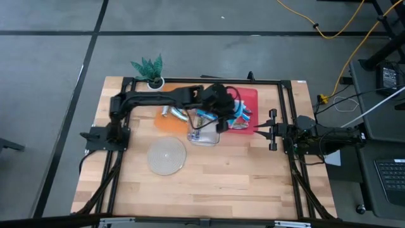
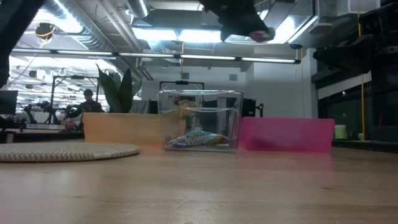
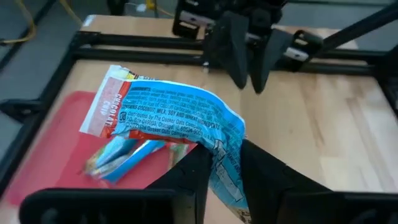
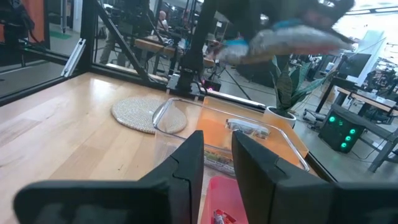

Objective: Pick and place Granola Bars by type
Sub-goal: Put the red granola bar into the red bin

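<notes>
My left gripper (image 1: 221, 109) hangs high over the red tray (image 1: 248, 96) and is shut on a blue-wrapped granola bar (image 3: 174, 109) with a red end. More blue bars (image 3: 121, 155) lie in the red tray below it. Tan and silver bars (image 1: 171, 113) lie in the orange tray (image 1: 166, 121). A few mixed bars (image 2: 196, 140) rest on the floor of the clear container (image 2: 199, 118). My right gripper (image 1: 258, 131) waits open by the table's right edge, level and pointing at the trays. My left gripper pinches the blue bar by one end of its wrapper (image 3: 225, 163) between its two fingers (image 3: 194, 169), coming from above. The bar is lifted clear of the tray and sticks out past the fingers, its red end (image 3: 104, 109) farthest from them.
A round woven plate (image 1: 167, 156) lies on the table near the front left of the clear container. A potted plant (image 1: 150, 68) stands at the far edge. A black frame rail (image 1: 209, 81) runs around the work area. Bare wood (image 1: 228, 174) lies toward the near edge.
</notes>
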